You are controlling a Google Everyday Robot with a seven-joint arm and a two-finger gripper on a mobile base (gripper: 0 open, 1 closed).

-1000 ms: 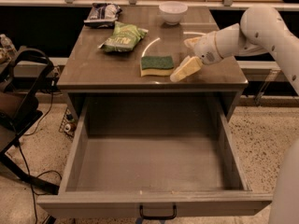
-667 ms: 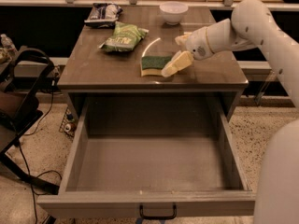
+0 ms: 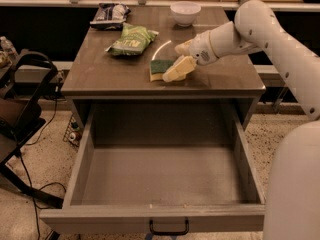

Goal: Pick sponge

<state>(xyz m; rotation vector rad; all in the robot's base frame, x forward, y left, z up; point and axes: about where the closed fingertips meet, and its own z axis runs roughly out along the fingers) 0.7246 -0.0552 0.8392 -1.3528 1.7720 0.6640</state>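
Note:
The sponge (image 3: 159, 68), dark green on top with pale yellow foam below, lies on the brown tabletop (image 3: 115, 74) near its front edge. My gripper (image 3: 178, 59) reaches in from the right and sits over the sponge's right end. One cream finger (image 3: 179, 69) lies along the sponge's right side and covers part of it; the other finger (image 3: 183, 46) is just behind it. The fingers stand apart around the sponge's right end.
A crinkly green snack bag (image 3: 131, 39) lies left of and behind the sponge. A dark snack bag (image 3: 110, 14) and a white bowl (image 3: 185, 11) sit at the back. Below the tabletop a large grey drawer (image 3: 165, 174) stands pulled open. Cables and a black stand (image 3: 25, 109) are at the left.
My gripper has moved left across the tabletop and now sits over the sponge's right end. The sponge has not moved.

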